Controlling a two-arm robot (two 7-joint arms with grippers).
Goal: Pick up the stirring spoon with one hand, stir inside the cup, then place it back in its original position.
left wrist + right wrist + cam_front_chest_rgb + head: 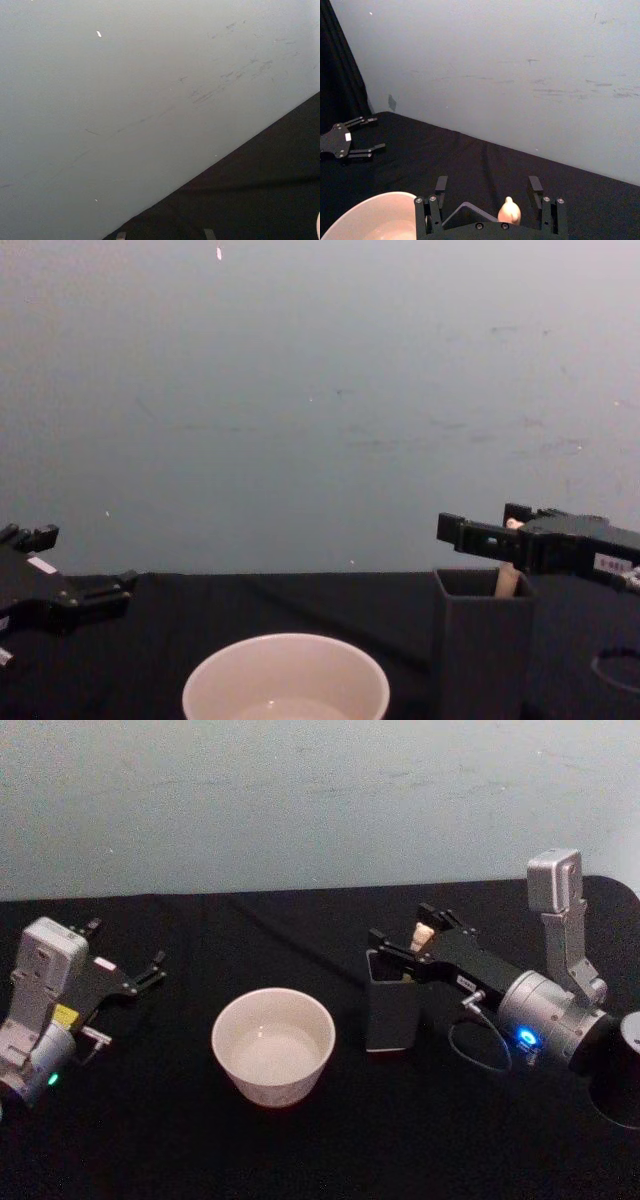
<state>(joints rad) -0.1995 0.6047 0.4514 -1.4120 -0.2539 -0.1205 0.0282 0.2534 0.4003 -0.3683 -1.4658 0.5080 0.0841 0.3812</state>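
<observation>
The stirring spoon [422, 933] stands in the dark grey square holder [390, 1015], with just its cream handle and knob [509, 211] above the rim. My right gripper [402, 925] is open and level with the knob. Its fingers [535, 186] straddle the handle without touching it, right over the holder [480, 650]. The cream-white cup [273, 1045] sits left of the holder, apart from it, and shows low in the chest view [286, 680]. My left gripper [128, 942] rests open at the table's far left, holding nothing.
A black cloth [180, 1140] covers the table, which ends at a grey-blue wall [300, 800] behind. A dark round object [622, 1070] sits at the right edge beside my right arm. Bare cloth lies between the cup and my left gripper [85, 560].
</observation>
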